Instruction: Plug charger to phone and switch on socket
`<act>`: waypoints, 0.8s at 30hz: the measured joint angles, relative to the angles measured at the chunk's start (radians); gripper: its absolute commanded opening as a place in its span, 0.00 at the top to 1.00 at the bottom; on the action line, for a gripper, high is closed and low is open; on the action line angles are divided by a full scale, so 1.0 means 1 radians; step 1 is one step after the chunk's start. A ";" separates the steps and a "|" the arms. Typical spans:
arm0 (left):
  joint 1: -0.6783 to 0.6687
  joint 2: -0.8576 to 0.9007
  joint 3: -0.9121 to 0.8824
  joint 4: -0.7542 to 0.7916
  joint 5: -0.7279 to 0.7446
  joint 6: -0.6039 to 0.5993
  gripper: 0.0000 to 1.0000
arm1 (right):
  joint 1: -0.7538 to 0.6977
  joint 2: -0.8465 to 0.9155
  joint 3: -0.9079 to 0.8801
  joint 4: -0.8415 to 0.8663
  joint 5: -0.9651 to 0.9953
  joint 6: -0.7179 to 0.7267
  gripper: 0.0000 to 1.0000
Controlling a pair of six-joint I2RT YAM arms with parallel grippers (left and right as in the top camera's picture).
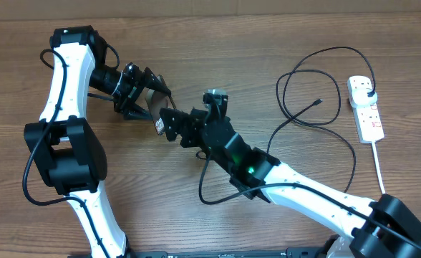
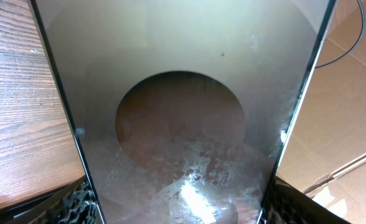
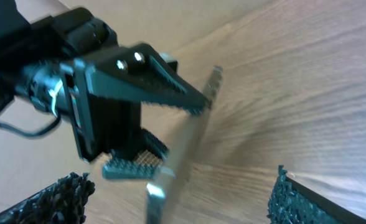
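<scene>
The phone (image 1: 154, 104) is held off the table, tilted, by my left gripper (image 1: 140, 97), which is shut on it. In the left wrist view the phone (image 2: 183, 112) fills the frame between the left gripper's fingers (image 2: 177, 208), its dark oval blotch showing. My right gripper (image 1: 173, 126) is open at the phone's lower end. In the right wrist view the phone (image 3: 186, 143) stands edge-on between the right gripper's wide-apart fingers (image 3: 180, 199), not touched by them. The charger (image 1: 318, 86) lies looped on the table at right, tip loose, white plug in the socket (image 1: 368, 115).
The socket's white cord (image 1: 377, 168) runs toward the front right edge. A thin black cable (image 1: 210, 186) loops on the table under the right arm. The left gripper's fingers (image 3: 139, 74) show close ahead in the right wrist view. Brown cardboard (image 2: 351, 124) lies beyond the table.
</scene>
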 measured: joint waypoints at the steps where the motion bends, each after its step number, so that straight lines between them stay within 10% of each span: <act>1: 0.000 0.000 0.000 0.000 0.000 0.000 0.36 | 0.001 0.008 0.013 -0.003 0.002 -0.001 0.07; 24: 0.000 0.000 0.000 0.001 0.000 0.000 0.36 | 0.037 0.171 0.100 -0.009 0.029 0.001 0.24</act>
